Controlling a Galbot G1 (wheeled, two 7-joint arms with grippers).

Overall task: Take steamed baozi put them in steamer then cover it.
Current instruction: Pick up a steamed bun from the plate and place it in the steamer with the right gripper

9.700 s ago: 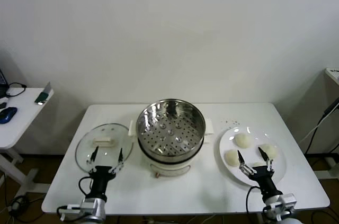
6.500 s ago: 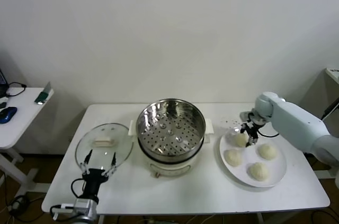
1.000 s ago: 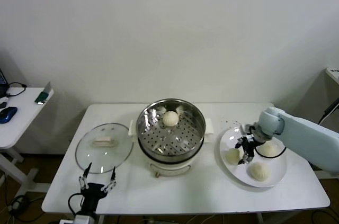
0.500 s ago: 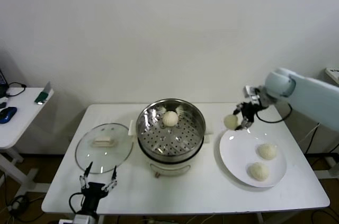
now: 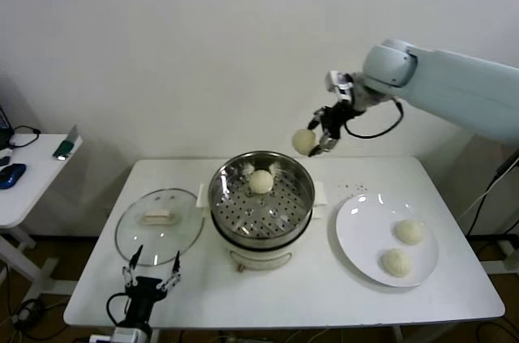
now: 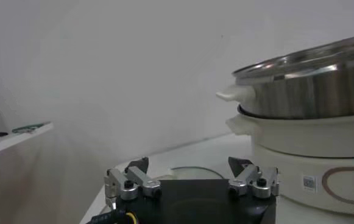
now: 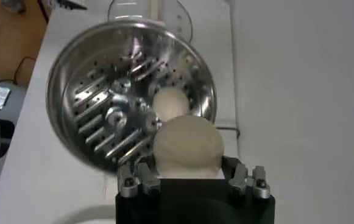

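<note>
The right end effector (image 5: 323, 137) pinches a baozi (image 5: 303, 141) (round, pleats not visible) above the steamer (image 5: 262, 195); the left end effector (image 5: 150, 271) stays spread.

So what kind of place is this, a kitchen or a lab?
Probably a lab or test room: a bare white wall, a plain white table, and a side desk with a computer mouse.

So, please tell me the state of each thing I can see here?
steamer: uncovered, one baozi inside
cover: flat on the table, left of the steamer
carried baozi: held in the air by the right tool
plate: two baozi on it
left tool: open, holding nothing
</note>
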